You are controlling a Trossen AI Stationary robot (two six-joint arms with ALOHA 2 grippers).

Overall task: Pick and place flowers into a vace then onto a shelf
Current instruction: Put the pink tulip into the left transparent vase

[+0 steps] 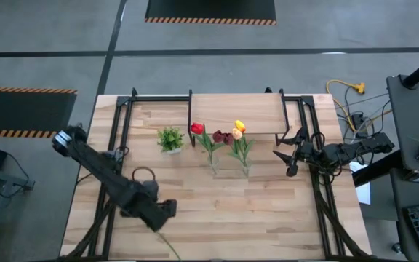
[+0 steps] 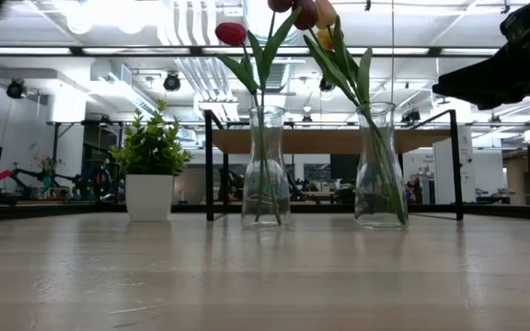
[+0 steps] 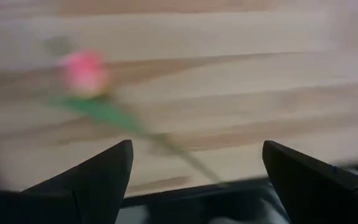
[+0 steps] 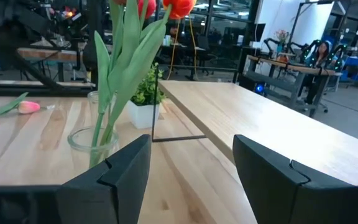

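Pink tulip (image 3: 82,71) seen beyond spread left gripper (image 3: 194,171), right gripper (image 4: 191,165) spread, empty

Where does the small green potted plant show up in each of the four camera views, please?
High view: potted plant, left of the two glass vases.
Low view: left of centre, in its white pot.
Left wrist view: not in it.
Right wrist view: behind the near vase, beside the shelf.
Shared landmark: the shelf.
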